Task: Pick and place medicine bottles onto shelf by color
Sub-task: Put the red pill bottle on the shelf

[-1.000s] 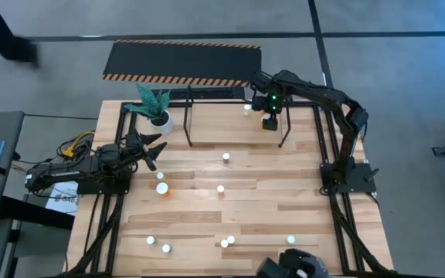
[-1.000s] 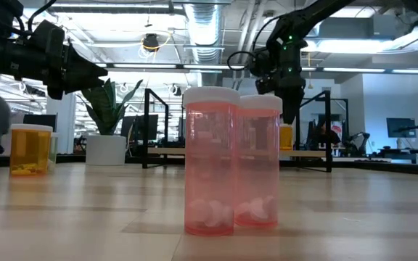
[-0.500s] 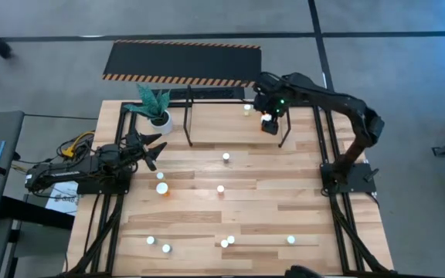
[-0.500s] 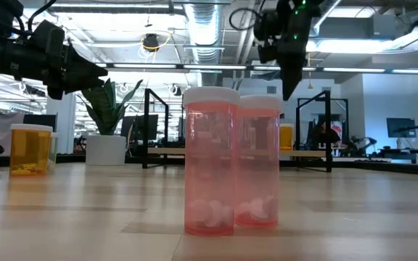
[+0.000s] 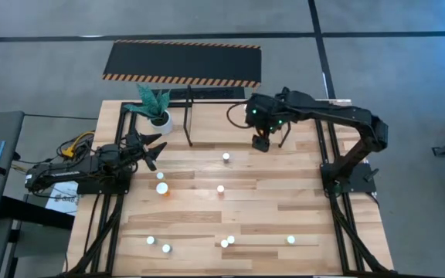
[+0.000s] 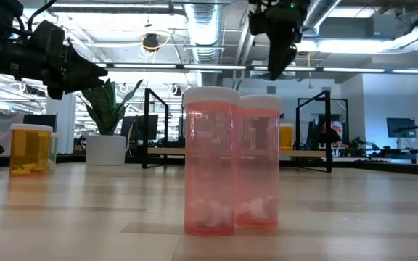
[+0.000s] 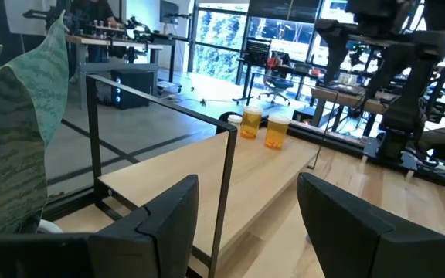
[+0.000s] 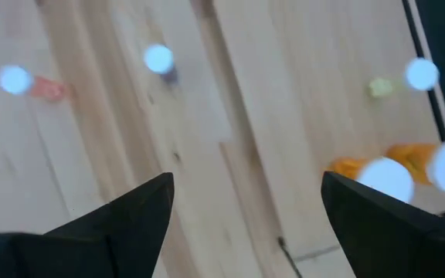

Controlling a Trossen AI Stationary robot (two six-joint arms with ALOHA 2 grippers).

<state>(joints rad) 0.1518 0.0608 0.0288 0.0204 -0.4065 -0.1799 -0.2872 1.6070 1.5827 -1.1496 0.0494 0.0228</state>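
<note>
Now the right claw (image 5: 261, 142) hangs with its fingers spread wide and nothing between them, high over the worktop (image 5: 284, 208) just in front of the shelf (image 5: 189, 123). A second ago it sat further back, over the shelf's right end, and it has since swung forward and toward the middle of the worktop. My reading is that a delivery there is finished and the arm is heading out for another pick.

Two orange bottles (image 7: 259, 127) stand side by side on the shelf. The nearest loose medicine bottles (image 5: 225, 157) wait close in front of the claw, with more along the near edge. The low view shows two pinkish ones (image 6: 231, 170) touching.

The left claw (image 5: 151, 149) hovers half open and empty near the plant pot (image 5: 161, 120), unmoved.
</note>
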